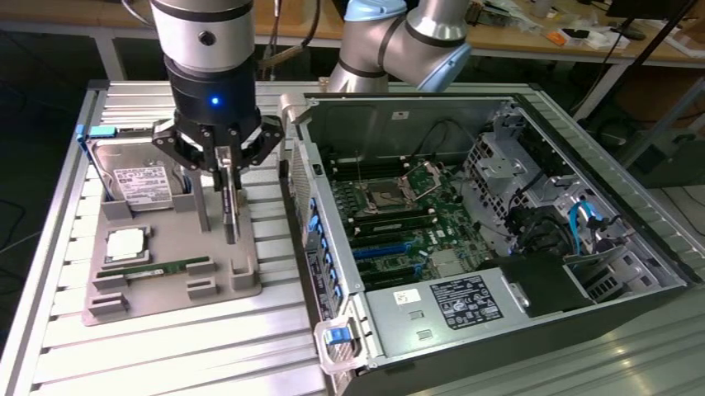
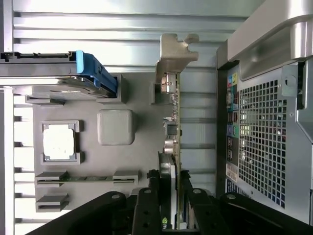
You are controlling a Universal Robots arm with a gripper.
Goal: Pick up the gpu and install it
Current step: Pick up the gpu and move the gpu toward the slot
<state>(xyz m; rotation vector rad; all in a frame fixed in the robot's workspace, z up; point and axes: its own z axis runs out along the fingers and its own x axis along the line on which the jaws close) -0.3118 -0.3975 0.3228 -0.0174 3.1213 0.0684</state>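
Observation:
The gpu [image 1: 229, 210] stands on edge, a thin dark-green card seen edge-on over the grey holder tray [image 1: 248, 285]. My gripper [image 1: 226, 169] comes straight down on its top edge, black fingers [image 1: 260, 142] shut against both faces. In the wrist view the gpu [image 2: 172, 127] runs away from the gripper [image 2: 171, 196], with its silver end bracket [image 2: 173, 54] at the far end. Whether the card's lower edge rests in the tray or hangs just above it, I cannot tell.
On the tray lie a hard drive [image 1: 138, 177], a CPU [image 1: 125, 243] and a RAM stick [image 1: 154, 270]. On the exterior view's right the open computer case [image 1: 330, 272] shows its motherboard [image 1: 397, 214] with blue slots [image 1: 380, 247]. Its rear grille [image 2: 266, 142] is close beside the card.

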